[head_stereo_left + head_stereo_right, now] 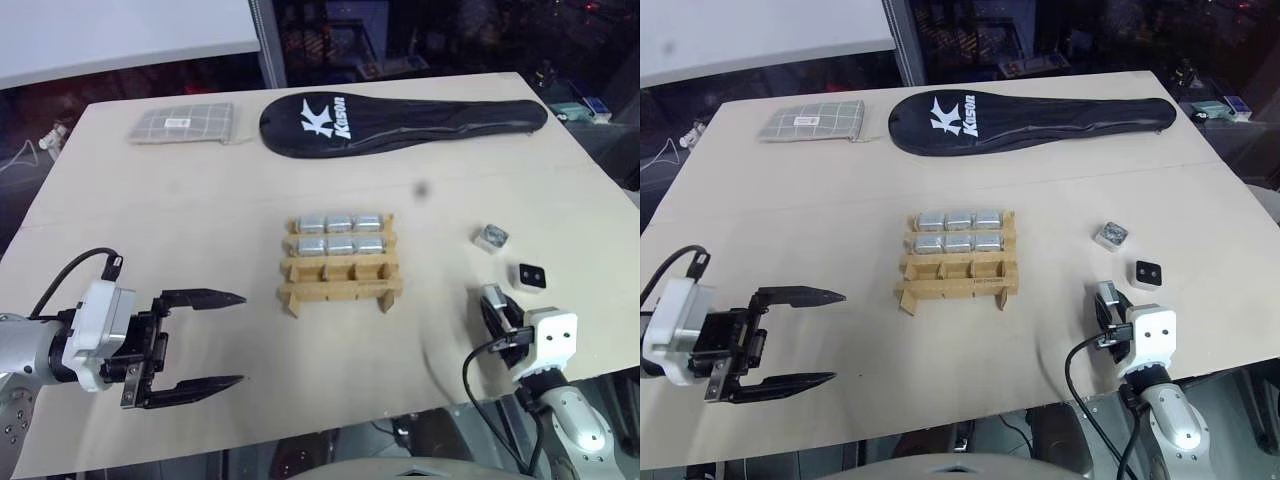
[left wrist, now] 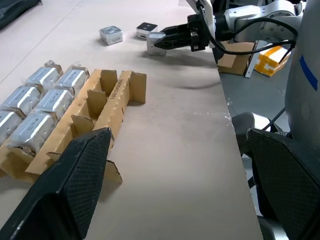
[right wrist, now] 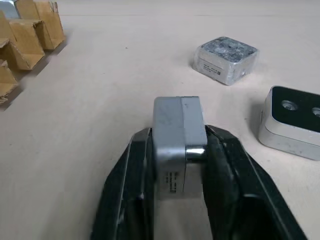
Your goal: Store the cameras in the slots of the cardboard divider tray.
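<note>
The cardboard divider tray [image 1: 340, 270] lies mid-table. Its two far rows hold several silver-grey cameras [image 1: 340, 234], and the nearer slots stand empty. My right gripper [image 3: 177, 137] is shut on one camera [image 3: 177, 125], held just over the table near the front right edge, well right of the tray. Beyond it lie two loose cameras: one with its black face up [image 1: 531, 276], and a silver one [image 1: 492, 237] farther back. My left gripper [image 1: 241, 338] hovers open and empty at the front left, pointing toward the tray.
A long black racket cover [image 1: 400, 122] and a flat grey checked pouch [image 1: 183, 124] lie along the table's far side. The table's front edge [image 1: 330, 425] runs close under both grippers. A cardboard box [image 2: 235, 55] sits on the floor off the table's front edge, near my right arm.
</note>
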Tool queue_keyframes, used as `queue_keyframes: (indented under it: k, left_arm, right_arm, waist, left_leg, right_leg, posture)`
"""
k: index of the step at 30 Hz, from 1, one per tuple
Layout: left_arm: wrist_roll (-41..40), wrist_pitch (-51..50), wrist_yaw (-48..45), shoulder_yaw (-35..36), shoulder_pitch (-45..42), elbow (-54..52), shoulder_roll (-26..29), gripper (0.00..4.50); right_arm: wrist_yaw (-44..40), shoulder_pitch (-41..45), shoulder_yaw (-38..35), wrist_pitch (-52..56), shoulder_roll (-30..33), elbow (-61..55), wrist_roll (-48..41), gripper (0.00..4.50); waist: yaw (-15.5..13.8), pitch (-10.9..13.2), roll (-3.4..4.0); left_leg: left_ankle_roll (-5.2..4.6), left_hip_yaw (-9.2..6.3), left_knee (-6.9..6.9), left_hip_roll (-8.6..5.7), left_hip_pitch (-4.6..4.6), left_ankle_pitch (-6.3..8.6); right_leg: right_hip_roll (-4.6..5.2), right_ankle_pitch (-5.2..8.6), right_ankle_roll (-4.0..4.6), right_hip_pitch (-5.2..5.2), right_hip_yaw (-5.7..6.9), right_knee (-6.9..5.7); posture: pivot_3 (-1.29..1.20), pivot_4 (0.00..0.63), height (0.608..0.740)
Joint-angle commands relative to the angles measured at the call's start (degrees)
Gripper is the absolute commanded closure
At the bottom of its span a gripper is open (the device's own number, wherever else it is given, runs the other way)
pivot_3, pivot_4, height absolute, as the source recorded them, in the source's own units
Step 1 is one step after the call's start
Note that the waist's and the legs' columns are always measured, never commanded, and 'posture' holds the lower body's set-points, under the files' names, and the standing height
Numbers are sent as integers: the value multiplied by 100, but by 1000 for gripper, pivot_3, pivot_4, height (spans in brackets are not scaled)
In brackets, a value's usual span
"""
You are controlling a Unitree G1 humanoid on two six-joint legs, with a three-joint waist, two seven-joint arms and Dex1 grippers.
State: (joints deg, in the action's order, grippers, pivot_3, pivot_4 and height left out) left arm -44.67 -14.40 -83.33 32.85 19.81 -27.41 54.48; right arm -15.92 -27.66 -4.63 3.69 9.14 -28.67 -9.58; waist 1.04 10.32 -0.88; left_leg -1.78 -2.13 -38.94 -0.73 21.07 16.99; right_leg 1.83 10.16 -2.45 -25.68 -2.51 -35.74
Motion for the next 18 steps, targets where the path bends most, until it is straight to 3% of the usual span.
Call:
queue_keyframes:
  k: [1, 5, 9, 14, 18]
  left_arm:
    - [-35, -38, -9, 27, -56, 2, 8, 0]
    - [-88, -127, 16, 93, -116, 26, 3, 0]
    - [-92, -159, -28, 187, -230, 223, 22, 0]
    - [6, -100, -203, 341, -372, 659, 103, 0]
    - [51, -19, -305, 817, -11, 874, -90, 0]
  right_arm:
    - [-123, 2, -96, -209, 135, -138, -76, 3753]
    - [-683, 271, -235, -300, 594, -135, -368, 3753]
    - [-2153, 1319, -5, -377, 1593, 411, -850, 3753]
    - [-3585, 3557, 553, -260, 2018, 1804, -1169, 3753]
    - [-4675, 5708, 1325, -46, 1563, 3165, -1171, 3753]
  waist:
    - [0, 0, 0]
    - [0, 0, -1]
    - [95, 2, -8]
    - [159, 7, -21]
    - [241, 18, -24]
  left_leg:
    - [0, 0, 0, 0, 0, 0]
    - [0, 4, 0, 0, -2, 0]
    - [-3, 26, -3, 0, -22, -1]
    - [-3, 34, -6, 13, -44, -1]
    - [-2, 39, -5, 27, -28, -1]
  right_leg:
    - [0, 0, 0, 0, 0, -1]
    - [0, 0, 0, 1, -2, -1]
    - [-1, -1, -1, 14, -13, -1]
    - [-26, -1, 1, 33, -5, -6]
    - [-38, -20, 28, 8, -7, -12]
  posture:
    - [0, 150, 740]
    - [0, 150, 740]
    - [0, 150, 740]
    - [0, 150, 740]
    - [0, 150, 740]
